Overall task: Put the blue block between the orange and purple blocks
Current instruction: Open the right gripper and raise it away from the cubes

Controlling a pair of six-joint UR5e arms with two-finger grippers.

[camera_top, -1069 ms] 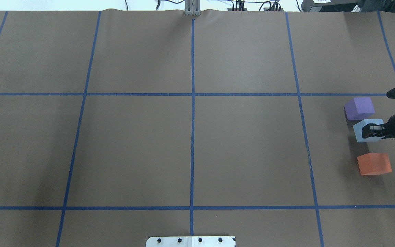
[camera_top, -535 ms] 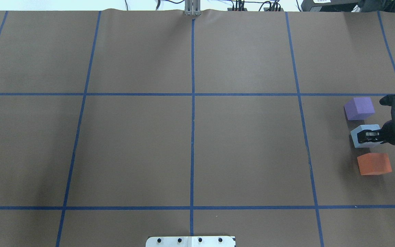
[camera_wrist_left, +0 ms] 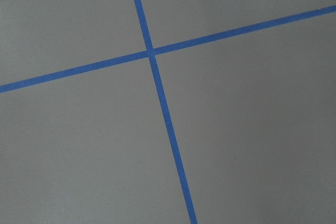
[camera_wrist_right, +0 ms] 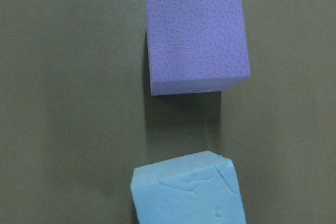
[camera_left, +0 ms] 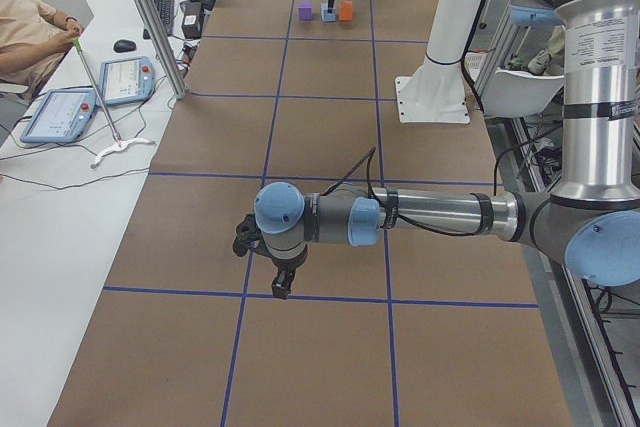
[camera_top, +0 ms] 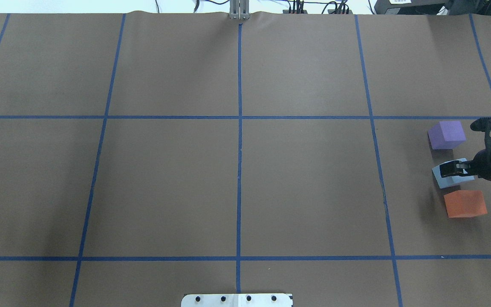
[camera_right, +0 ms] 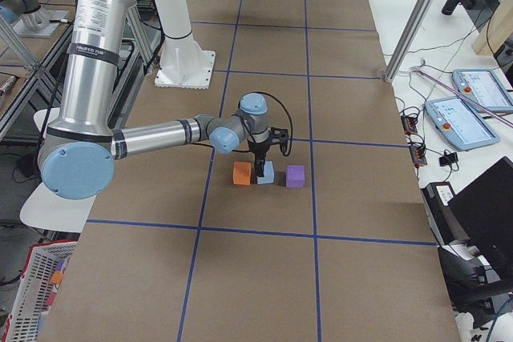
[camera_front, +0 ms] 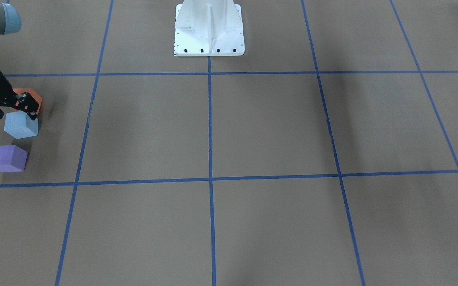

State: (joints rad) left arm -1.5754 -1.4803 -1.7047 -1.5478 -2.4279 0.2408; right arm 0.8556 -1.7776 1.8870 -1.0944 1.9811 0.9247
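Observation:
The light blue block (camera_top: 443, 182) sits between the purple block (camera_top: 446, 134) and the orange block (camera_top: 465, 204) at the table's far right. My right gripper (camera_top: 451, 168) points down onto it and is open just above the blue block (camera_front: 21, 126), low at the table. The right wrist view shows the blue block (camera_wrist_right: 186, 192) below the purple block (camera_wrist_right: 195, 38), with a gap between them. My left gripper (camera_left: 281, 287) hovers over bare table far from the blocks; I cannot tell whether it is open or shut.
Blue tape lines (camera_top: 239, 149) divide the brown table into squares. The white robot base (camera_front: 209, 28) stands at the middle of the robot's side. An operator and tablets (camera_left: 70, 107) are beside the table in the exterior left view.
My right gripper has moved down and slightly left and nearer and has opened, letting go of the blue block between the purple and orange blocks.

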